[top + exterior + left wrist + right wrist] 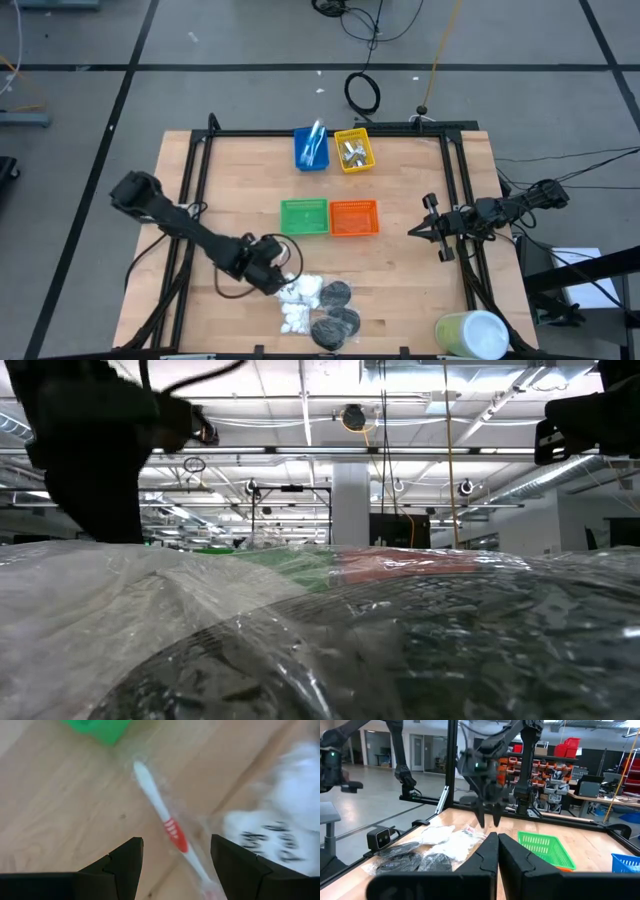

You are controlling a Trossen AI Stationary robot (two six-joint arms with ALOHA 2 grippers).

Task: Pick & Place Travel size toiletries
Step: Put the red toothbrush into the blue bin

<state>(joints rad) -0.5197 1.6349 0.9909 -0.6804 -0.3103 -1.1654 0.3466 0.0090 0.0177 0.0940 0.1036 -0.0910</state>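
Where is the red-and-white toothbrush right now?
The toothbrush lies on the table between the open fingers of the left hand, beside the white packets. In the high view that spot is front centre-left, below the green bin.

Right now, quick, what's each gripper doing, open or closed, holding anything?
Left gripper: open, holding nothing, poised over the toothbrush.
Right gripper: shut, empty, waiting at the table's right side.
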